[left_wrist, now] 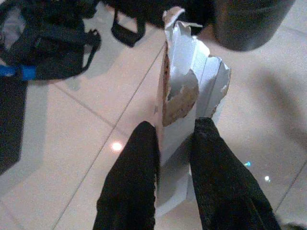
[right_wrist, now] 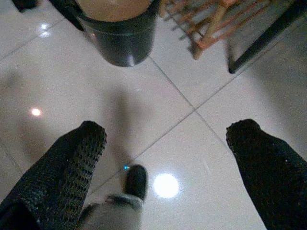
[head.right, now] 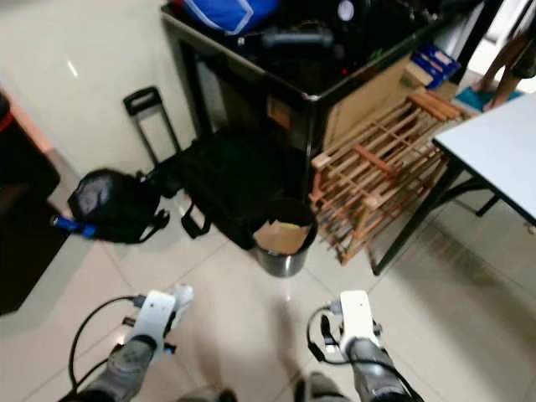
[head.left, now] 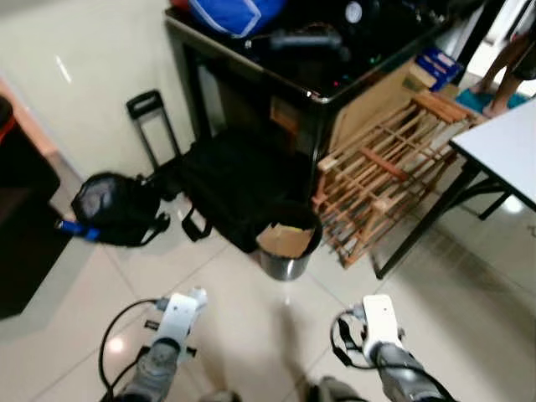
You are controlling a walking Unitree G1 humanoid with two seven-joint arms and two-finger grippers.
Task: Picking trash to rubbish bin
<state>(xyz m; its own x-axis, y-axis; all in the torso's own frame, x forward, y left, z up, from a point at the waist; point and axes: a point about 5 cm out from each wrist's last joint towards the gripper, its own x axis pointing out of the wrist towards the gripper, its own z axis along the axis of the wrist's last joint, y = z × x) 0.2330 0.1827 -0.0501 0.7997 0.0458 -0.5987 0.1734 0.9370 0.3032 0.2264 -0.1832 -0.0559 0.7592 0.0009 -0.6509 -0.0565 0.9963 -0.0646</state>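
left gripper (left_wrist: pixel 172 143) pinches torn white cardboard (left_wrist: pixel 189 96) above the pale tiled floor (head.left: pixel 251 318); right gripper (right_wrist: pixel 165 139) gapes empty near the bin (head.left: pixel 287 241).

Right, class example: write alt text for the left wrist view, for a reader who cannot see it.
Two black fingers of the left gripper pinch a torn piece of white cardboard above a pale tiled floor. Ahead stand a dark rubbish bin and a black bag.
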